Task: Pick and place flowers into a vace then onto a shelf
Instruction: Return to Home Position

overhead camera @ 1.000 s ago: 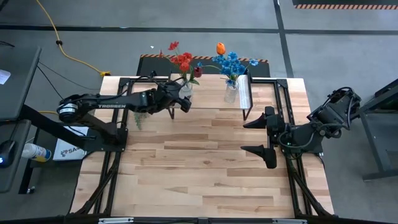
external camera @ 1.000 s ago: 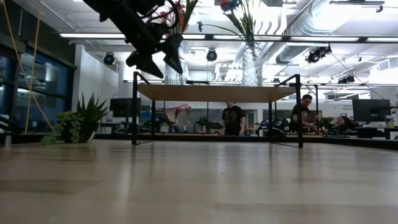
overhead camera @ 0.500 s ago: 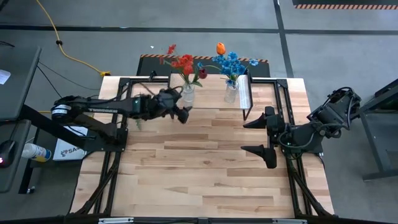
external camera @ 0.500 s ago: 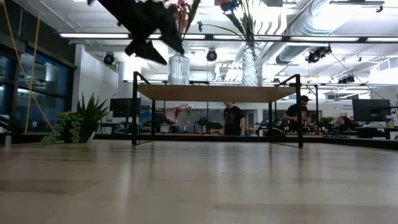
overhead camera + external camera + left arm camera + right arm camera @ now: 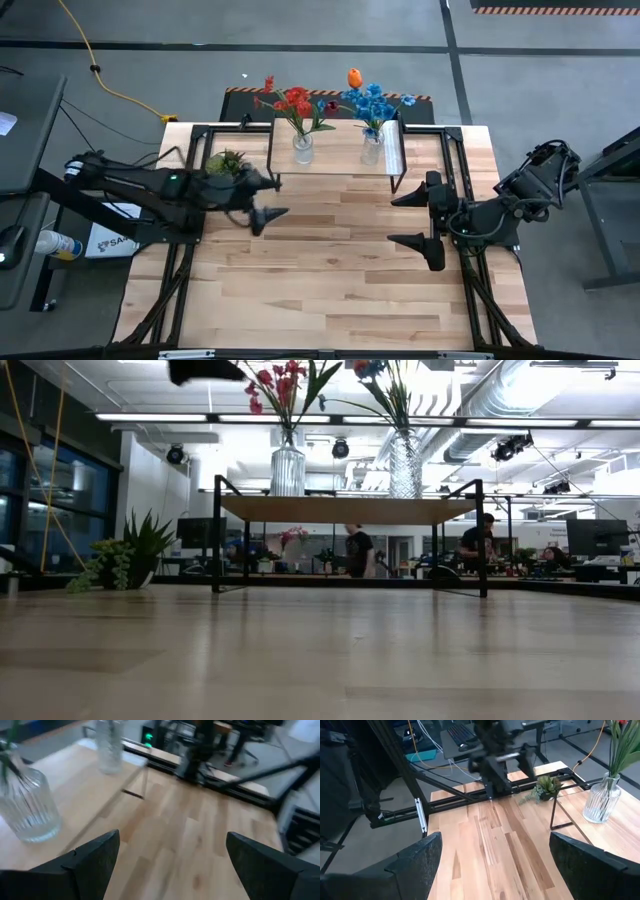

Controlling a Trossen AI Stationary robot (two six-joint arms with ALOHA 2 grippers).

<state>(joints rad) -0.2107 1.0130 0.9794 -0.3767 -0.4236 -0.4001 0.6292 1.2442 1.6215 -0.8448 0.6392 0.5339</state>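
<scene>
Two clear ribbed glass vases stand upright on the shelf (image 5: 335, 160) at the table's far edge. The left vase (image 5: 302, 148) holds the red cluster (image 5: 294, 100). The right vase (image 5: 371, 150) holds the blue cluster (image 5: 372, 100) and the orange tulip (image 5: 354, 76). My left gripper (image 5: 266, 198) is open over bare table, left of and nearer than the shelf, touching nothing. My right gripper (image 5: 412, 218) is open over the table's right side, near the shelf's right legs. In the low view both vases (image 5: 287, 470) (image 5: 405, 463) sit on the plank (image 5: 345, 510).
A small green spiky potted plant (image 5: 228, 162) stands left of the shelf, close beside my left arm. The shelf's thin black legs (image 5: 216, 535) reach down to the table. Bare wooden tabletop (image 5: 330, 270) stretches toward the near edge. People move in the room behind (image 5: 355, 550).
My left gripper has drawn back from the red-flower vase toward the table's left and near edges, staying open, and has risen almost out of the low view. The vase stays upright on the shelf; its red flowers have swung slightly.
</scene>
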